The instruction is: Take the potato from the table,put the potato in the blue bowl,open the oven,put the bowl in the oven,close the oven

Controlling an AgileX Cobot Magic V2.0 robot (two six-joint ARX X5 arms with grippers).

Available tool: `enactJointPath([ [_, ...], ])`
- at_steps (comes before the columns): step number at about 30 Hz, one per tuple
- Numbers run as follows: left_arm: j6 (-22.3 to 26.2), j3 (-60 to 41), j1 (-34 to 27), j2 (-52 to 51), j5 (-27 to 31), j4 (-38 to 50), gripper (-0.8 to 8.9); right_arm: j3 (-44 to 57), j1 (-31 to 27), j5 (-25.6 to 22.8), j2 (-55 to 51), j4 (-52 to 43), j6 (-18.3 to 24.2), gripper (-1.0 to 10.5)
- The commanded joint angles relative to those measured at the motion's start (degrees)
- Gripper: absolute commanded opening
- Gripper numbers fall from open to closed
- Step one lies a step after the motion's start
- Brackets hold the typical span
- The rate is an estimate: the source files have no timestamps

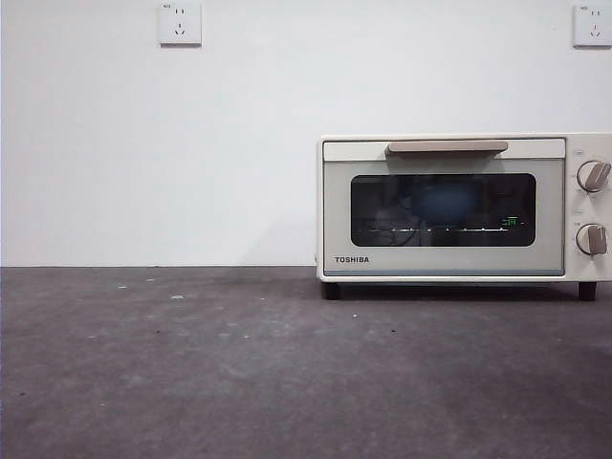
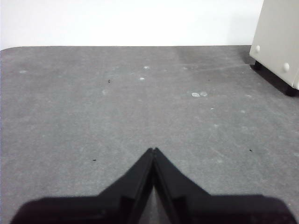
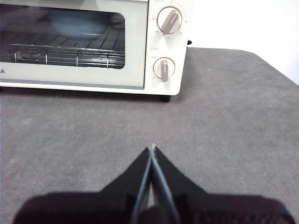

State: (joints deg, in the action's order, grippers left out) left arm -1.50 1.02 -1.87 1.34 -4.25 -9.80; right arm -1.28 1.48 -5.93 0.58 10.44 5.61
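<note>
The oven [image 1: 464,207] stands shut at the back right of the surface [image 1: 191,363], its door flush under the bar handle [image 1: 448,146]; behind the dark glass a blue shape sits on the wire rack, which reads as the blue bowl [image 1: 449,203] already inside; the potato cannot be made out in any view, and is most likely within that bowl, though the glass is too dim to confirm it. With door closed and bowl in, the task looks finished, which would explain why both arms hang back over bare grey and hold nothing.

The left gripper [image 2: 153,150] has its jaws pressed together to a point, hovering over the speckled surface with only a corner of the oven and its feet at the edge of that view; the right gripper [image 3: 152,148] likewise has its jaws closed tip to tip, facing the oven's front near the two knobs [image 3: 164,68].

The front view gives the whole oven and handle but neither arm; the right wrist view alone shows the rack wires and the bowl's pale blue rim [image 3: 77,24] clearly through the glass; the left wrist view shows the open stretch beside the oven, with a few pale specks and no potato lying there.
</note>
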Motion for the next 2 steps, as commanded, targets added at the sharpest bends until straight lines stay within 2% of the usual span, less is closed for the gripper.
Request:
enactJointPath([
  [1, 0.6, -0.6, -0.2, 0.0, -0.3, 0.4, -0.04, 0.5, 0.1, 0.1, -0.1, -0.2, 0.1, 0.0],
  [2, 0.6, -0.6, -0.2, 0.0, -0.3, 0.4, -0.04, 0.5, 0.1, 0.1, -0.1, -0.2, 0.1, 0.0],
])
